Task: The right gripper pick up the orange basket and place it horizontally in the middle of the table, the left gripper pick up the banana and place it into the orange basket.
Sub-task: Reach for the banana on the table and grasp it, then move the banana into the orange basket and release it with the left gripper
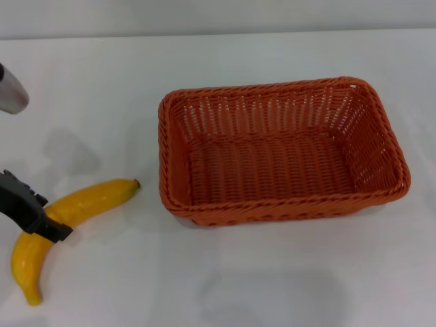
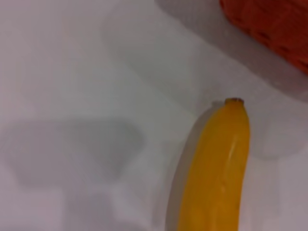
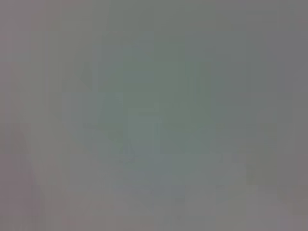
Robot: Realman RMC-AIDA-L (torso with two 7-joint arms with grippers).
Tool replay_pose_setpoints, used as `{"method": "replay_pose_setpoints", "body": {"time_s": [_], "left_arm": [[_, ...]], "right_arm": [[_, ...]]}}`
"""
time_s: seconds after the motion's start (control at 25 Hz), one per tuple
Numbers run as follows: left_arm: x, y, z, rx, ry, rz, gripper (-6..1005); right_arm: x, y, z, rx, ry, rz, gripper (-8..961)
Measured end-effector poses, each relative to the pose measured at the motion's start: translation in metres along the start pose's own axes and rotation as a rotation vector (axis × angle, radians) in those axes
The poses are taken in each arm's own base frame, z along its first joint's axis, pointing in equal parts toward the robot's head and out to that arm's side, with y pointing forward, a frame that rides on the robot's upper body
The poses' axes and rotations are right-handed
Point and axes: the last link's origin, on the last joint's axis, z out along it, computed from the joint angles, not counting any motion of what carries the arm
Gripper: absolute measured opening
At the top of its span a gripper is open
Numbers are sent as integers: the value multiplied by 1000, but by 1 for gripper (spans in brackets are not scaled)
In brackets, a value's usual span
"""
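The orange basket (image 1: 279, 150) stands lengthwise across the white table (image 1: 102, 88), right of centre, and holds nothing. Its corner also shows in the left wrist view as orange basket (image 2: 274, 24). The banana (image 1: 88, 201) lies flat at the near left, its dark tip toward the basket, seen close in the left wrist view as banana (image 2: 219, 178). My left gripper (image 1: 49, 228) reaches in from the left edge, its black body lying across the banana's middle. The right gripper is out of view; its wrist view shows only a plain grey surface.
A silver-grey arm segment (image 1: 10, 92) pokes in at the far left edge above the banana. Bare tabletop surrounds the basket in front and behind.
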Motion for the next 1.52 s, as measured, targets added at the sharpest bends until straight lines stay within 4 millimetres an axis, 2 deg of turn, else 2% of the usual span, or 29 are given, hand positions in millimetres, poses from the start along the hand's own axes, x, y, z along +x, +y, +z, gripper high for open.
{"method": "replay_pose_setpoints", "body": {"time_s": [0.2,0.6,0.84,0.96,1.04,1.16,1.44,1.52], "left_arm": [[-6,-3,11,-5,-23,-11,767],[-8,-8,18,7,9,-8,763],[-4,-6,18,-3,27,-2,696],[-2,-5,18,-12,42,7,514],[2,-4,13,-27,83,13,514],[6,-7,-5,-16,130,21,514],[16,-3,-94,148,178,78,514],[21,-1,-112,171,194,99,514]], "right_arm": [[0,0,0,5,-3,14,648],[0,-2,1,14,-5,31,648],[0,-2,1,15,-7,42,648],[0,-2,1,15,-7,42,648],[0,-2,0,16,-7,42,648],[0,-2,0,15,-9,43,648],[-7,-2,-2,5,-44,40,648],[-8,-2,-2,3,-47,39,648]]}}
